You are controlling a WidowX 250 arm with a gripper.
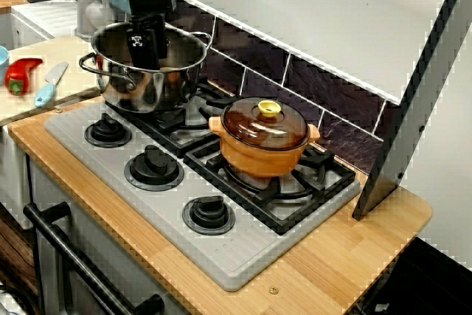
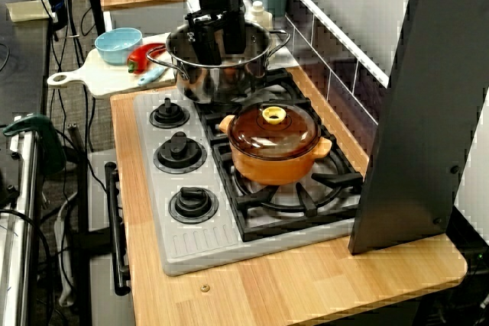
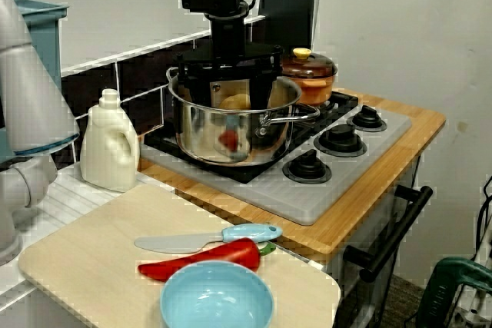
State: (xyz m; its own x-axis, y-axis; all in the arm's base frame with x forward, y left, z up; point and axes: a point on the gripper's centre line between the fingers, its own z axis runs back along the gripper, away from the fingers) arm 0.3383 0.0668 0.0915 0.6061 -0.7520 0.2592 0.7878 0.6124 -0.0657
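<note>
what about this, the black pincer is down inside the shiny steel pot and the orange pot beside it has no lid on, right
One slip: the round orange ceramic pot carries a brown glass lid with a yellow knob, clear in the view from the stove's front. The black pincer is indeed inside the shiny steel pot.

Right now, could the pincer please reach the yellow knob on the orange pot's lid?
Probably yes: the pincer sits inside the steel pot, but nothing covers the knob, so lifting out first should do.
</note>
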